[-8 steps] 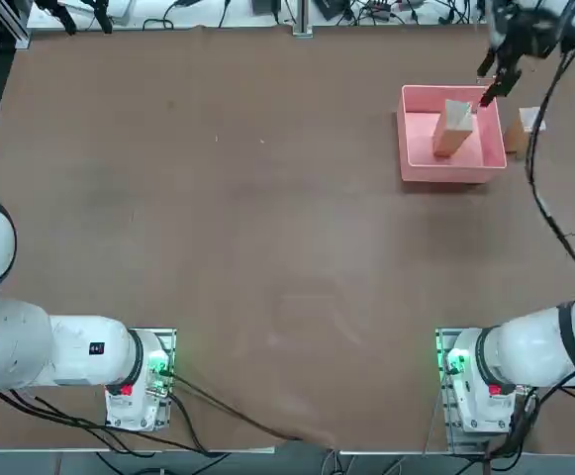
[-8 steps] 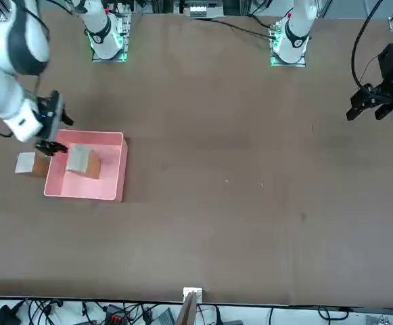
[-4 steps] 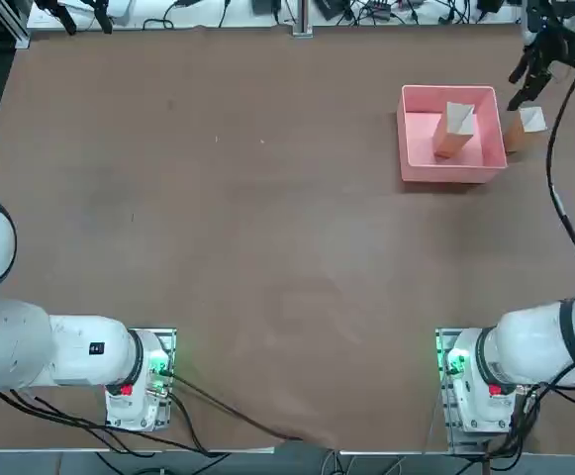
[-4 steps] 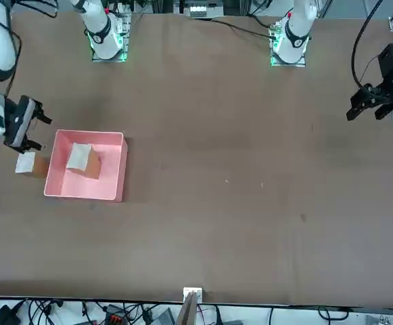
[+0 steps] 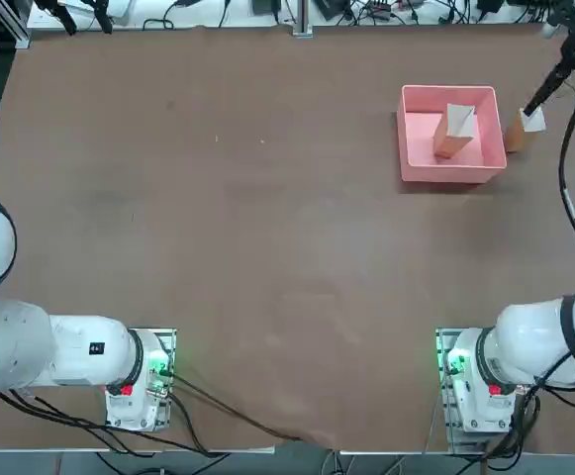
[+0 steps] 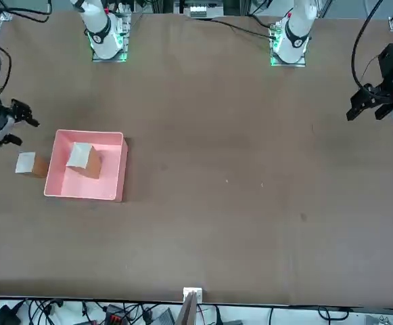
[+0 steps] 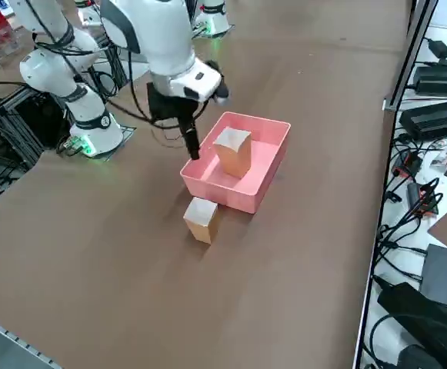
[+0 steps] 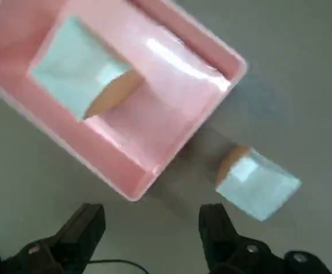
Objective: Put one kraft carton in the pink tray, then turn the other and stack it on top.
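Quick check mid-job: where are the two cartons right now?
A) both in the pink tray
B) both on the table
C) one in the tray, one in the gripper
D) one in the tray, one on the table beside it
D: one carton stands inside the pink tray, the other carton sits on the table just outside its wall, and the right gripper hangs open and empty above.

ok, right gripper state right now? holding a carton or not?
Right gripper: open, holding nothing, up in the air near the small brown kraft carton that sits on the table beside the square pale pink tray.
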Available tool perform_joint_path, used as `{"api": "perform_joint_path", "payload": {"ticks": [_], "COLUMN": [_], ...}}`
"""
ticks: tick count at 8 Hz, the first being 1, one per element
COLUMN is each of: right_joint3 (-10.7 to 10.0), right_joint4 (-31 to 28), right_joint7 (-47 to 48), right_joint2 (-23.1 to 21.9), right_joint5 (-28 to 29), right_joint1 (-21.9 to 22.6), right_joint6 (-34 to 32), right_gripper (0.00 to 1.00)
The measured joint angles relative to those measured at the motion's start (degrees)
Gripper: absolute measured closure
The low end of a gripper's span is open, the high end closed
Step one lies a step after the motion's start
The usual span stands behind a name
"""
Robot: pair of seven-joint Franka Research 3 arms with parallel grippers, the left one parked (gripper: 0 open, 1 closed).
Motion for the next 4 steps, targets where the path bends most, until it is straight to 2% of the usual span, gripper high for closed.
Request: {"api": "perform_joint_path", "payload": {"ticks": [3,4], "right_joint3": [0.33,0.40], "right_joint4": [0.17,0.14], "right_joint7": [25.53,31.22], "right_joint2": [1.35,2.37], "right_joint5": [-3.49,-4.39], "right_joint1": [-0.02,-0.02], "right_joint6": [4.66,6.75], "right_gripper": [0.00,0.00]}}
